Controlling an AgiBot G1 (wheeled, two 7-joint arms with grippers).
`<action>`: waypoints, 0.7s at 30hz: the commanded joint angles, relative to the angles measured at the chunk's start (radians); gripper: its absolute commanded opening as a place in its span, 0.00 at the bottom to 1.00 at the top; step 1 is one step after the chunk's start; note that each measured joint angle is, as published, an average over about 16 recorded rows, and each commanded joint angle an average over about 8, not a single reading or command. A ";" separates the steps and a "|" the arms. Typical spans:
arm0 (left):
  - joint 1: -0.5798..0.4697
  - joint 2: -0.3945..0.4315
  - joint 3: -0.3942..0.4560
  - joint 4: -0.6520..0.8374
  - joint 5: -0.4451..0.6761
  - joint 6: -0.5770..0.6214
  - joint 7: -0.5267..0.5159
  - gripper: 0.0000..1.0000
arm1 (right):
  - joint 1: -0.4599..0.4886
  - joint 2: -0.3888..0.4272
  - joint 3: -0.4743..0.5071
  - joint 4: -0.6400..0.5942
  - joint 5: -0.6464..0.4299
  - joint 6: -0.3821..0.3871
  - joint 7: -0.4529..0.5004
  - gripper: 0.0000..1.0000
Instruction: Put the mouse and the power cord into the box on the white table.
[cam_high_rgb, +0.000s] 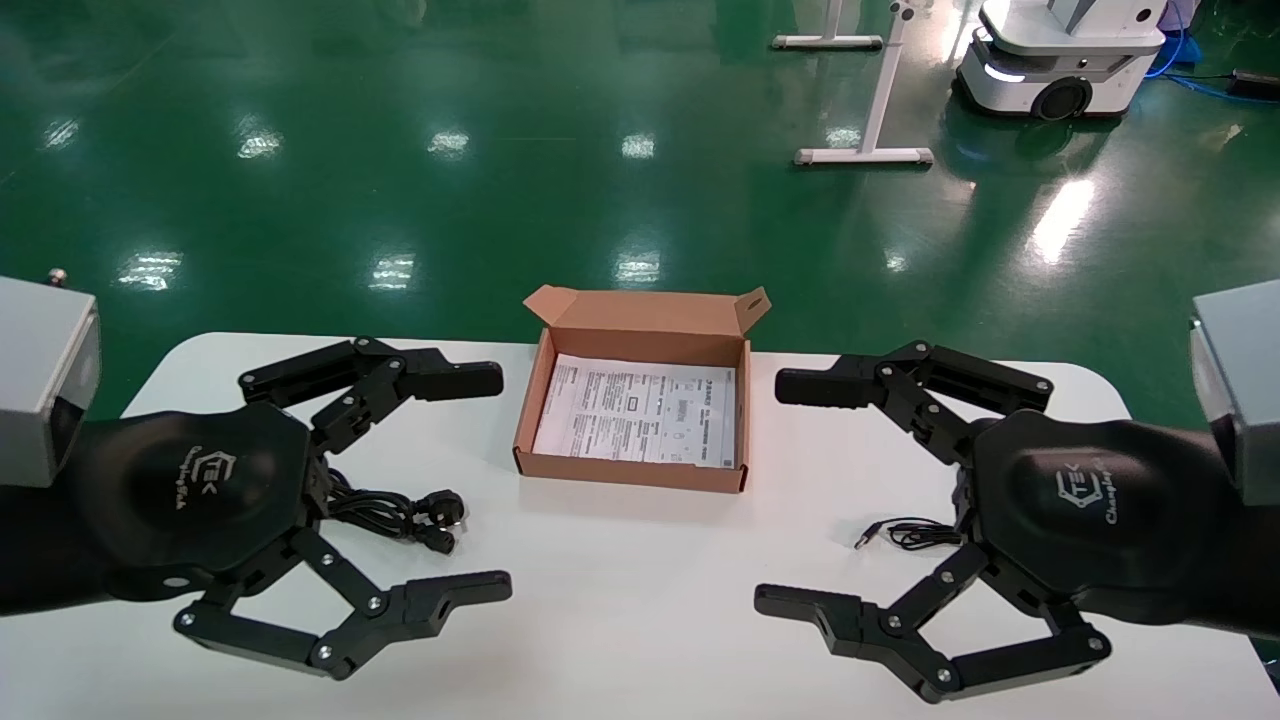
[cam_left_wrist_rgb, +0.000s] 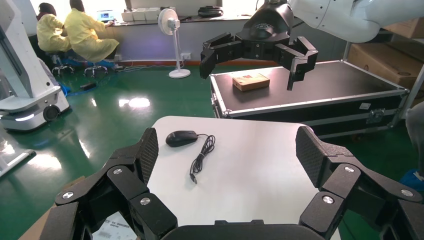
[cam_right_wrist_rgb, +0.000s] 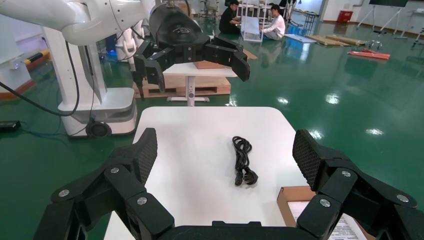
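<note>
The brown cardboard box (cam_high_rgb: 632, 339) lies open at the middle back of the white table (cam_high_rgb: 640, 600), its lid standing up. The coiled power cord (cam_high_rgb: 400, 512) rests left of the box, partly under my left gripper (cam_high_rgb: 503, 482), which hovers open above the table. The right wrist view shows the power cord (cam_right_wrist_rgb: 242, 160) whole. My right gripper (cam_high_rgb: 770, 492) hovers open on the right. It hides the mouse in the head view, where only the thin cable (cam_high_rgb: 905, 533) shows. In the left wrist view the mouse (cam_left_wrist_rgb: 181, 138) lies with its cable looped beside it.
A printed sheet (cam_high_rgb: 640, 410) covers the box floor. Green floor surrounds the table. A white mobile robot (cam_high_rgb: 1060, 60) and a white stand (cam_high_rgb: 880, 100) are far behind. A black flight case (cam_left_wrist_rgb: 310, 90) sits beyond the table's right end.
</note>
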 joint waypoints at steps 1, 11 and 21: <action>0.000 0.000 0.000 0.000 0.000 0.000 0.000 1.00 | 0.000 0.000 0.000 0.000 0.000 0.000 0.000 1.00; 0.000 0.000 0.000 0.000 0.000 0.000 0.000 1.00 | 0.000 0.000 0.000 0.000 0.000 0.000 0.000 1.00; 0.000 0.000 0.000 0.000 0.000 0.000 0.000 1.00 | 0.000 0.000 0.000 0.000 0.000 0.000 0.000 1.00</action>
